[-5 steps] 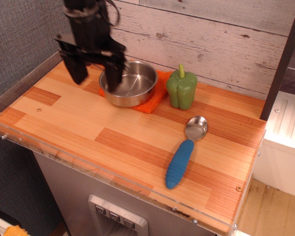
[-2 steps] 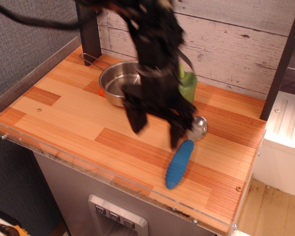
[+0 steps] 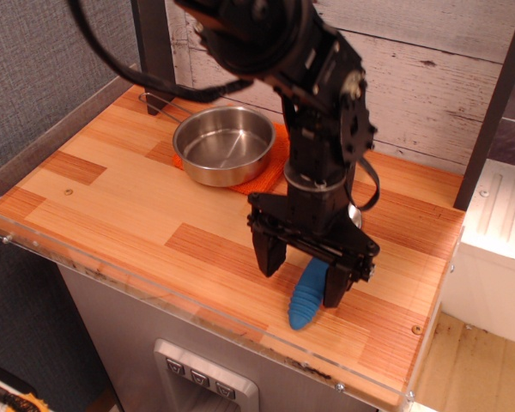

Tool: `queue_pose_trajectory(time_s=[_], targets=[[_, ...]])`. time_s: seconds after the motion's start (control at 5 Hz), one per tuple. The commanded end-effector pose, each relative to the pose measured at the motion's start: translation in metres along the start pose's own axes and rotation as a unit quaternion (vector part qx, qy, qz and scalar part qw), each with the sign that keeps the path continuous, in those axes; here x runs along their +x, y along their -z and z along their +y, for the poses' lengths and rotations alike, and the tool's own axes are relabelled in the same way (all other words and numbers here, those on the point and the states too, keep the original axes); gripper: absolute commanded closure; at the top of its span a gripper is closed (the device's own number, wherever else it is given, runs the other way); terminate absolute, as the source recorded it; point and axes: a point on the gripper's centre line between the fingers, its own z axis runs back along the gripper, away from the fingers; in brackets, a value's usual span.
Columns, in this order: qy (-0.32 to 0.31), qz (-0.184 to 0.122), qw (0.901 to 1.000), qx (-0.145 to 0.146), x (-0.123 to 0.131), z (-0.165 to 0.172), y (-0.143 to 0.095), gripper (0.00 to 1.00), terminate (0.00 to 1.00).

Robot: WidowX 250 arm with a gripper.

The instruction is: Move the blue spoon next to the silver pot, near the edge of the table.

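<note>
The blue spoon (image 3: 306, 298) lies on the table (image 3: 112, 206) at the front right; only the lower part of its ribbed blue handle shows, the bowl is hidden behind the arm. My gripper (image 3: 302, 279) is open and low over the handle, one finger (image 3: 269, 254) on its left and one finger (image 3: 336, 286) on its right. I cannot tell whether the fingers touch the handle. The silver pot (image 3: 224, 144) stands at the back left on an orange cloth (image 3: 279, 163), its thin wire handle pointing to the back left.
A clear acrylic rim (image 3: 189, 309) runs along the table's front edge. A dark post (image 3: 154, 47) stands at the back left and a plank wall (image 3: 429, 77) behind. The green toy pepper is hidden behind the arm. A white unit (image 3: 498, 240) stands to the right.
The arm has swung from above the pot across to the front right and come down, so the open fingers now straddle the spoon's handle. The spoon and pot have not moved.
</note>
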Motion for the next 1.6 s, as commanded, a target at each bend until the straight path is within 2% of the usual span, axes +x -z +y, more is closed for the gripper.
queue_pose_trajectory(time_s=[0.0, 0.2, 0.4, 0.6, 0.8, 1.0, 1.2, 1.4], targets=[[-0.013, -0.022, 0.9996, 0.01, 0.008, -0.001, 0.01, 0.0, 0.0], [-0.016, -0.021, 0.9996, 0.01, 0.007, -0.002, 0.011, 1.0, 0.0], [-0.018, -0.022, 0.9996, 0.009, 0.006, 0.0, 0.009, 1.0, 0.0], [-0.023, -0.04, 0.9989, 0.001, 0.005, 0.005, -0.009, 1.0, 0.0], [-0.054, -0.083, 0.9951, 0.009, -0.001, 0.039, -0.059, 1.0, 0.0], [-0.095, -0.114, 0.9885, 0.03, -0.02, 0.085, -0.098, 1.0, 0.0], [-0.112, -0.106, 0.9861, 0.06, -0.031, 0.131, -0.104, 1.0, 0.0], [-0.087, -0.072, 0.9912, 0.069, -0.029, 0.182, -0.084, 1.0, 0.0]])
